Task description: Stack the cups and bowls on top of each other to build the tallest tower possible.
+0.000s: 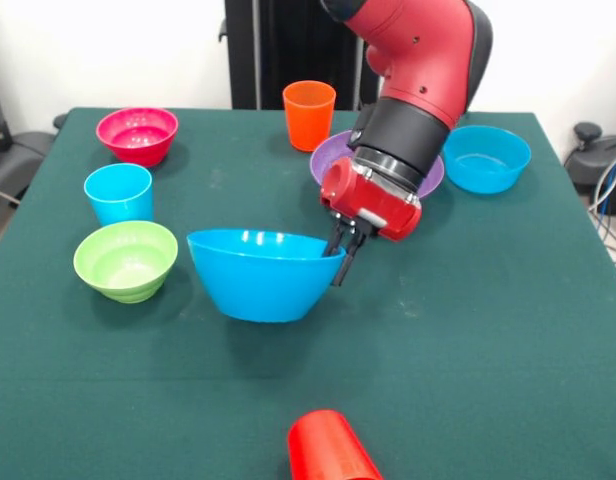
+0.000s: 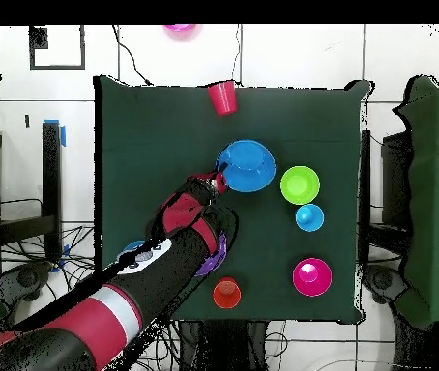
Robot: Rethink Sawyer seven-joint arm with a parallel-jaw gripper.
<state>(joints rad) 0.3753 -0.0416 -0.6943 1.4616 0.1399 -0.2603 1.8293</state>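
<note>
A large blue bowl (image 1: 256, 278) (image 2: 246, 166) is held tilted above mid-table. My gripper (image 1: 340, 252) (image 2: 219, 180) is shut on its right rim, one finger inside and one outside. Behind the arm sits the purple bowl (image 1: 328, 160) (image 2: 223, 253), mostly hidden. A smaller blue bowl (image 1: 486, 158) is to its right in the front view. On the left of the front view are the pink bowl (image 1: 138, 135) (image 2: 312, 277), the light blue cup (image 1: 119, 193) (image 2: 309, 217) and a lime green bowl (image 1: 126, 260) (image 2: 299, 182). The orange cup (image 1: 309, 115) (image 2: 226, 292) stands at the back. A red cup (image 1: 330, 448) (image 2: 222, 98) lies on its side at the front edge.
The green tablecloth (image 1: 488, 330) covers the whole table. A pink object (image 2: 178, 29) lies on the floor beyond the table in the overhead view. Cables and chairs sit at the sides.
</note>
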